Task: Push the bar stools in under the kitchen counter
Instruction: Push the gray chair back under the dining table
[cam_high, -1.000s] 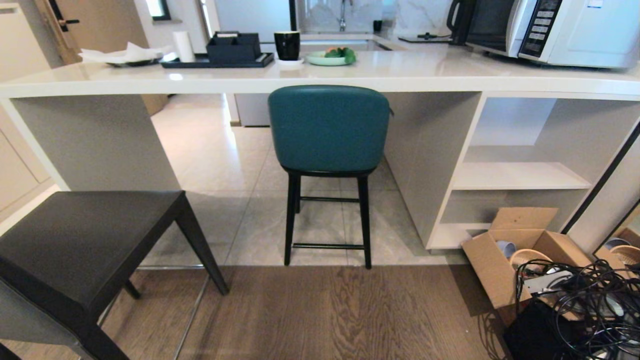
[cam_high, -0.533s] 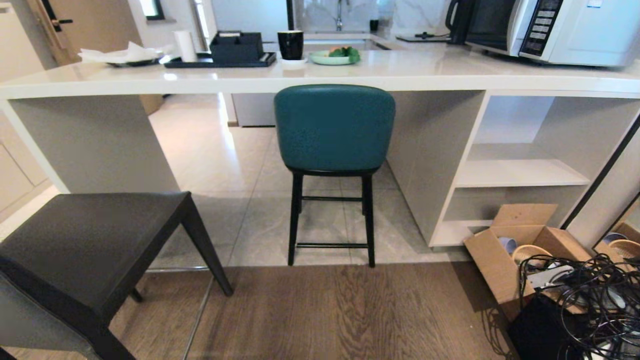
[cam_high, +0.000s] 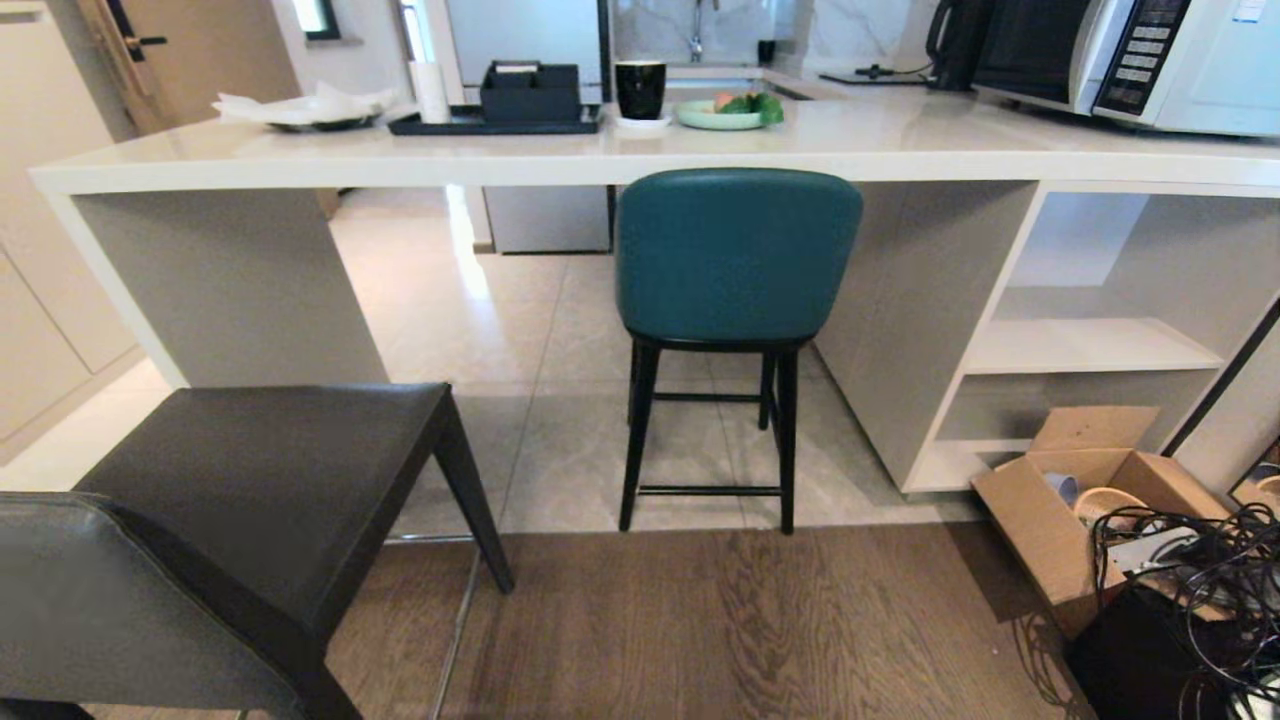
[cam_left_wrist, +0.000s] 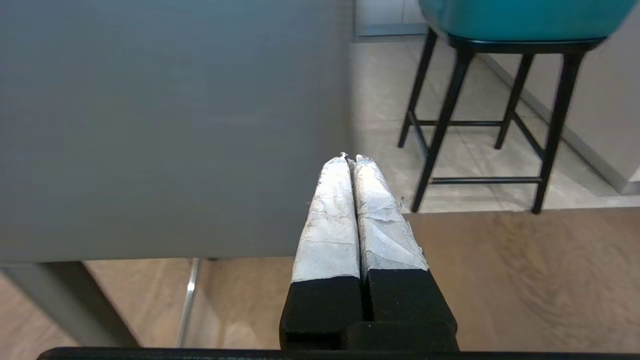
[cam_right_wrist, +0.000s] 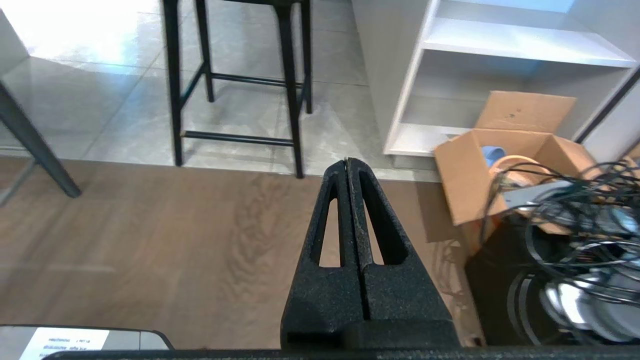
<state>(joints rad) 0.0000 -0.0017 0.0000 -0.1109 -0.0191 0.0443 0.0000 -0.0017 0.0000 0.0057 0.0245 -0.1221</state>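
Bench (cam_high: 900, 140): long glossy white top on a thick white side panel at the left end; open white shelves (cam_high: 1085, 345) under the right end.
Floor: pale tile under the bench, brown wood boards nearer the robot.
Grey stool (cam_high: 270, 490): dark seat and square back, at the left, out on the near side of the bench, standing partly on the wood. Not under the bench top. In the left wrist view its grey back (cam_left_wrist: 170, 125) fills much of the picture.
Teal stool (cam_high: 735, 260): rounded back, thin black legs, upright on the tile between the side panel and the shelves; its back sits just below the bench edge, near legs at the tile-wood seam.
Microwave (cam_high: 1130, 55): right end of the bench top.
Cardboard box (cam_high: 1040, 520): open, on the floor by the shelves, beside a tangle of black cables (cam_high: 1200, 580).
Tray (cam_high: 495, 120), black cup (cam_high: 640, 88), green plate (cam_high: 720, 112): on the bench top behind the teal stool.
Left pincer (cam_left_wrist: 352, 162): white-wrapped fingers pressed together, empty, close to the grey stool's back.
Right pincer (cam_right_wrist: 348, 162): black fingers closed tight, holding nothing, above the wood floor.
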